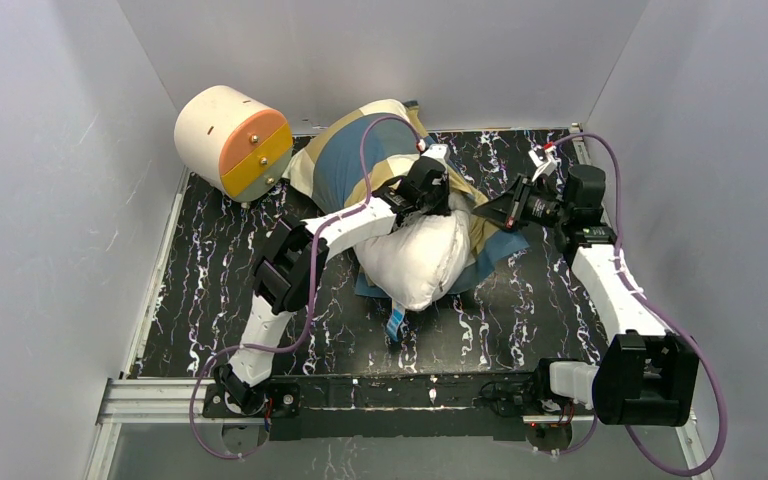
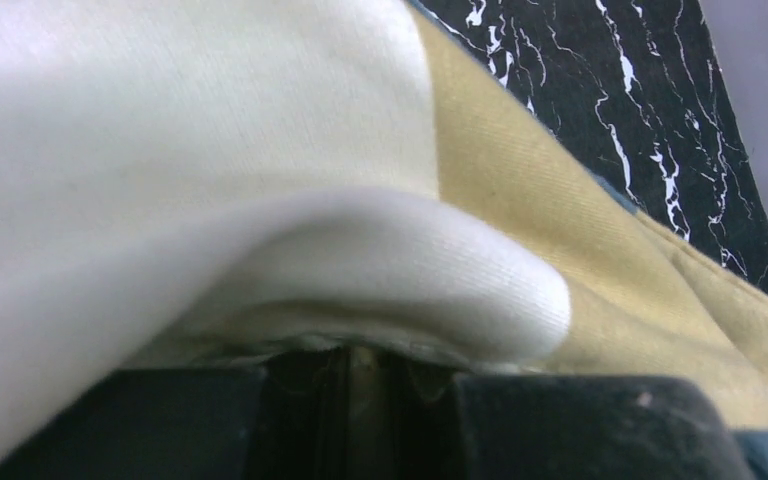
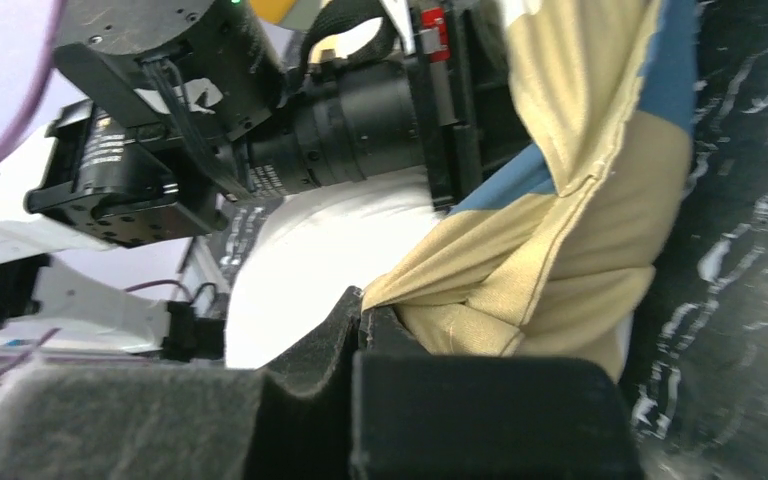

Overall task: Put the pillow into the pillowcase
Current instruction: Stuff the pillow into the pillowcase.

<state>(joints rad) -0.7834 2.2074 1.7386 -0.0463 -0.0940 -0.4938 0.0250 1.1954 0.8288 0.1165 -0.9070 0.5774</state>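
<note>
The white pillow point(image 1: 415, 255) lies mid-table with its far end inside the blue, tan and cream pillowcase point(image 1: 355, 160). The near end sticks out toward me. My left gripper point(image 1: 438, 205) is at the case's opening on top of the pillow. In the left wrist view it point(image 2: 365, 360) is shut on a cream fold of the pillowcase point(image 2: 520, 210). My right gripper point(image 1: 480, 215) is at the opening's right side. In the right wrist view it point(image 3: 362, 315) is shut on bunched tan pillowcase fabric point(image 3: 560, 270), with the pillow point(image 3: 320, 250) behind.
A cream-and-orange cylinder point(image 1: 232, 140) stands at the back left of the black marbled table point(image 1: 210, 270). A small blue strip point(image 1: 395, 322) lies in front of the pillow. Grey walls close in the left, back and right sides.
</note>
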